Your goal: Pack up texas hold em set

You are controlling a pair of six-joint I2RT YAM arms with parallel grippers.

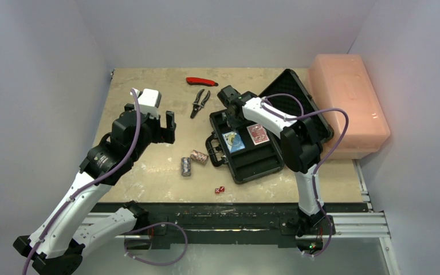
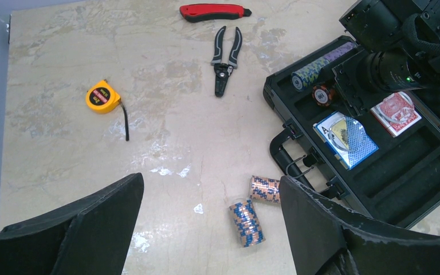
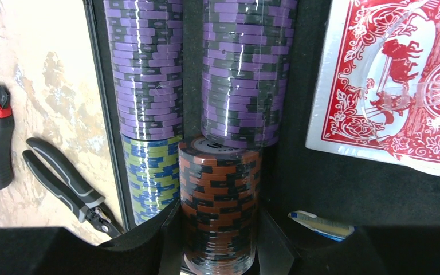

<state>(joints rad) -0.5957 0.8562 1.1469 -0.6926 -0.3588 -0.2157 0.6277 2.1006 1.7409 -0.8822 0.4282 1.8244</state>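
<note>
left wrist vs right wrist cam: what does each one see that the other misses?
Left wrist only: yellow tape measure, two loose chip stacks on the table, case handle.
Right wrist only: a close side view of the right gripper closed on the orange-and-black chip stack, plus a second purple row.
Both: pliers, red-handled tool, red deck, black case.

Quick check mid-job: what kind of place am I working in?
Probably a lab robot cell: plain grey walls enclose a scuffed tabletop, with an aluminium rail along its near edge.
</note>
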